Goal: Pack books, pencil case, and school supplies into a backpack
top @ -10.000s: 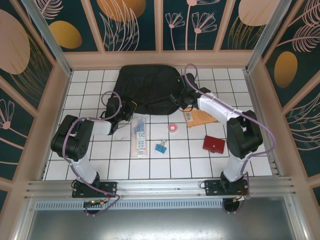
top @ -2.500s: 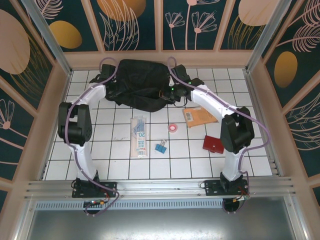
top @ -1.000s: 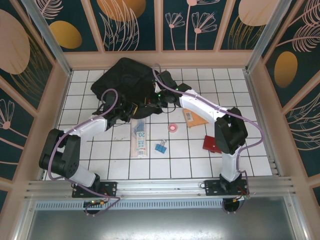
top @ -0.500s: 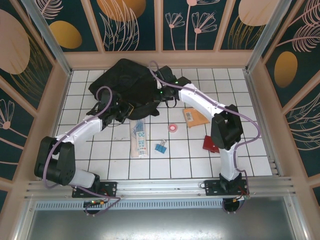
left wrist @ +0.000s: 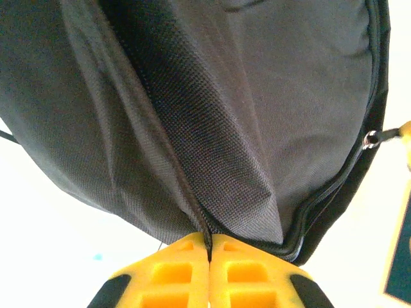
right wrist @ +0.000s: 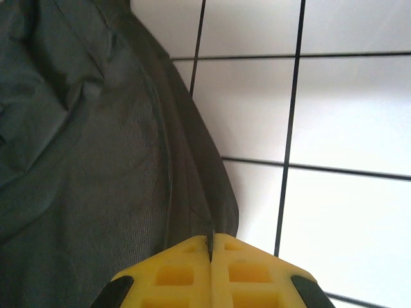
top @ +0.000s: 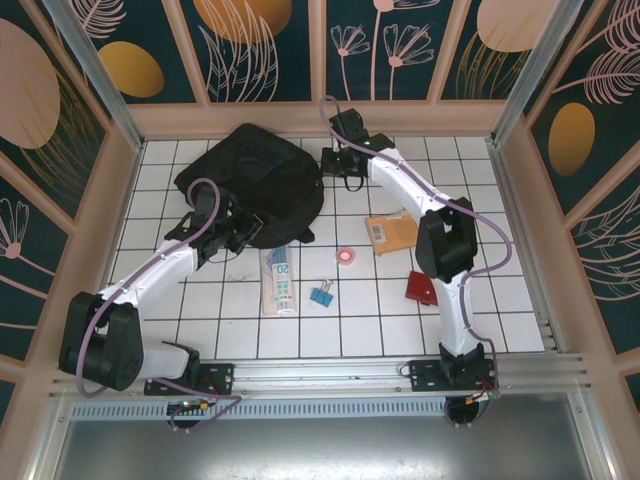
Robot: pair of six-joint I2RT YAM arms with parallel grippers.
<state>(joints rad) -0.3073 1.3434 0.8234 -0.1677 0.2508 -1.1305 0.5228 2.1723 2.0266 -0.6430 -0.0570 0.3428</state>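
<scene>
The backpack point(top: 250, 180) lies at the far left of the tiled table point(top: 480, 300). The left gripper point(left wrist: 209, 242) is closed, pinching a fabric fold at the bag's near edge. The right gripper point(right wrist: 210, 244) is closed at the bag's right edge, apparently nipping the fabric.

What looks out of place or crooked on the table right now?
The backpack lies rumpled and skewed to the tile lines at the far left. The dark red book also sits crooked beside the right arm.
</scene>
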